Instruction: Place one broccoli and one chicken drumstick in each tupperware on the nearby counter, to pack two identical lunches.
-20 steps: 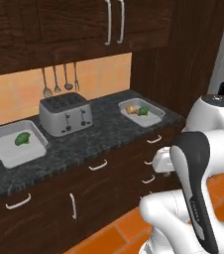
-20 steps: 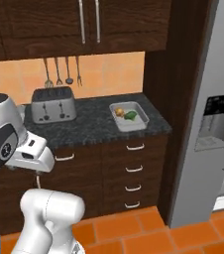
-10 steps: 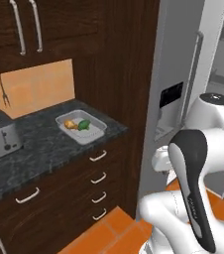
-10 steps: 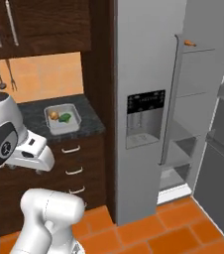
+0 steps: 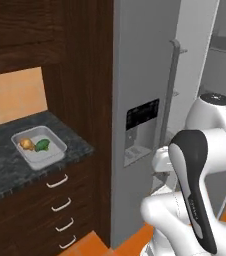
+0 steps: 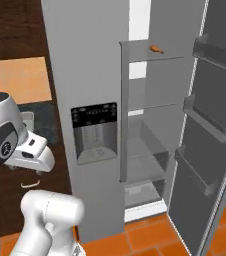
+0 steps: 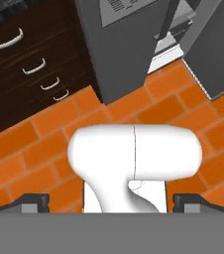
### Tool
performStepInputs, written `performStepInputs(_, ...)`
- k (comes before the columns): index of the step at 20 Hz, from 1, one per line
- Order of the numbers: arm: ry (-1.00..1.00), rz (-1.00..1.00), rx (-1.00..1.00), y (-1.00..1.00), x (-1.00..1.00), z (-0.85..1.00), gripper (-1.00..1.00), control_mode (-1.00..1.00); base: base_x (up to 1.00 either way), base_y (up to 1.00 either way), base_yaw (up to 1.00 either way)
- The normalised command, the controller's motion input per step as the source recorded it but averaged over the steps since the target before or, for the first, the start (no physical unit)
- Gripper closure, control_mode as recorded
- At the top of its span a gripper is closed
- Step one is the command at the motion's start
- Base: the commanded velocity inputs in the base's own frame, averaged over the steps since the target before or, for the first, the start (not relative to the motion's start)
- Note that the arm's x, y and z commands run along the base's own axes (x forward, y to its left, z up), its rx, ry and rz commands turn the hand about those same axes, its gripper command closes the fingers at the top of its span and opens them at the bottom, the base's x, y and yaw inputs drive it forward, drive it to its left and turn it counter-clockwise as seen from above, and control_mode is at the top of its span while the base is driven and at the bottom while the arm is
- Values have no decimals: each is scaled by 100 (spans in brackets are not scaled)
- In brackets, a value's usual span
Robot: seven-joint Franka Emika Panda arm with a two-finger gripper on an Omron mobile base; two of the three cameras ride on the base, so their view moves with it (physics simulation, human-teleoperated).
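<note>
The robot's base has swung right along the kitchen in the past second: the toaster and the far-left container have slid out of the base views, and the grey fridge [image 6: 92,75] now stands ahead with its right door [image 6: 205,130] open. One tupperware [image 5: 38,148] sits at the right end of the counter [image 5: 15,170], already holding a broccoli [image 5: 42,145] and a chicken drumstick [image 5: 26,144] side by side, so that lunch looks packed. A small orange item [image 6: 156,49], possibly another drumstick, lies on the fridge's top shelf; it is too small to identify. The gripper [image 7: 111,199] points down at the orange tile floor [image 7: 44,144], its tips set wide apart and holding nothing. The turn suggests the robot is heading to the fridge to fetch food for the other container.
</note>
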Motion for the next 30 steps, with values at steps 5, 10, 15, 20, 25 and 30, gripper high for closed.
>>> performStepInputs(5, 0, 0, 0, 0, 0, 0, -100, 100, 64, -100, 30)
performStepInputs(10, 0, 0, 0, 0, 0, 0, -100, 100, 26, -97, 36)
performStepInputs(15, 0, 0, 0, 0, 0, 0, -100, 100, 25, -74, 32)
performStepInputs(20, 0, 0, 0, 0, 0, 0, -100, 100, 40, -27, 8)
performStepInputs(25, 0, 0, 0, 0, 0, 0, -100, 100, 51, -14, -2)
performStepInputs(30, 0, 0, 0, 0, 0, 0, -100, 100, 29, -35, -1)
